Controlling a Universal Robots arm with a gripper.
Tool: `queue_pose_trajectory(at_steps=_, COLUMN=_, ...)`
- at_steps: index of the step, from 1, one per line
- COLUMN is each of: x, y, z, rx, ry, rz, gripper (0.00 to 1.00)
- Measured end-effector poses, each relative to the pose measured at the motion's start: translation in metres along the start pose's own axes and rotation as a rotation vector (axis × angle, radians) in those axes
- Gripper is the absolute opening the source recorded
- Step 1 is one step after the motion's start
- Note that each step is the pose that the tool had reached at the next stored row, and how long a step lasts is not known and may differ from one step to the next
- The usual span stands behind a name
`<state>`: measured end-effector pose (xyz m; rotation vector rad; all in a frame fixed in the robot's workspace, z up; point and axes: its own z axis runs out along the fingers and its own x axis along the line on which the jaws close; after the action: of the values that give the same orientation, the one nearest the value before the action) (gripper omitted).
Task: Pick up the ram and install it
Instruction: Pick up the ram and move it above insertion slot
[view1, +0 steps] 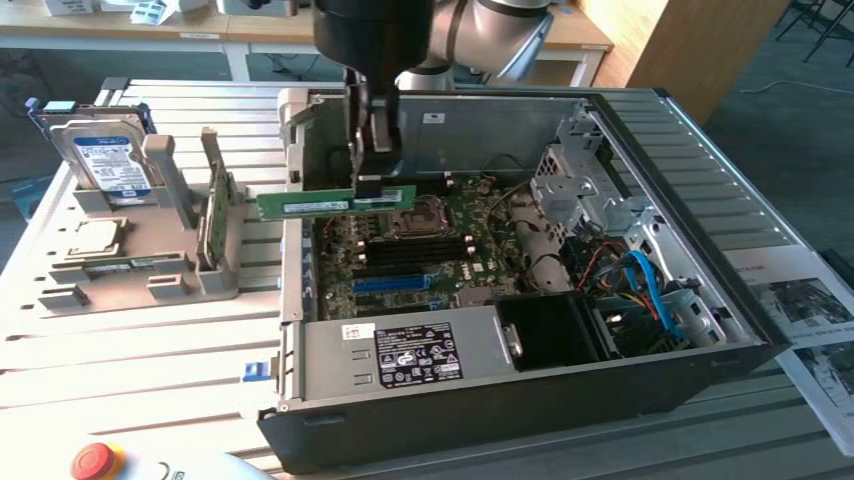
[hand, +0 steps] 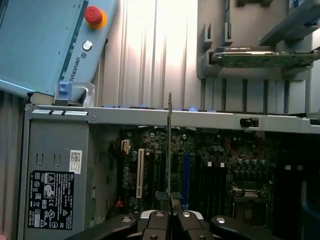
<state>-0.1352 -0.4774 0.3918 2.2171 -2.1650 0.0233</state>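
My gripper (view1: 372, 188) hangs over the open computer case (view1: 747, 300), shut on the ram (view1: 320, 204). The ram is a long thin green stick with a pale label, held level and on edge above the motherboard (view1: 467, 215), near the case's wall on the exterior view's left. In the wrist view the ram (hand: 169, 145) appears edge-on as a thin line rising from between my fingertips (hand: 159, 219), above the dark memory slots (hand: 210, 185) and a blue slot strip (hand: 185, 175).
A grey fixture (view1: 134, 270) at the exterior view's left holds a hard drive (view1: 110, 160), an upright broader green card (view1: 211, 215) and a flat chip (view1: 87, 238). A pendant with a red stop button (view1: 96, 460) lies near the front. The case holds a power supply (view1: 400, 355) and cables (view1: 647, 285).
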Motion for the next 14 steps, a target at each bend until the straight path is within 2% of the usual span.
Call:
queue_pose_trajectory(at_steps=4, x=0.001, y=-0.0182, z=-0.0003, rx=-0.0001, ry=0.0000, rz=0.000, gripper=0.12)
queue_pose_trajectory(at_steps=6, x=0.002, y=-0.0243, z=-0.0004, rx=0.0000, ry=0.0000, rz=0.000, gripper=0.12)
queue_pose_trajectory(at_steps=11, x=0.002, y=-0.0262, z=-0.0005, rx=-0.0001, ry=0.0000, rz=0.000, gripper=0.12)
queue_pose_trajectory(at_steps=14, x=-0.002, y=-0.0266, z=-0.0006, rx=-0.0002, ry=0.0001, rz=0.000, gripper=0.12)
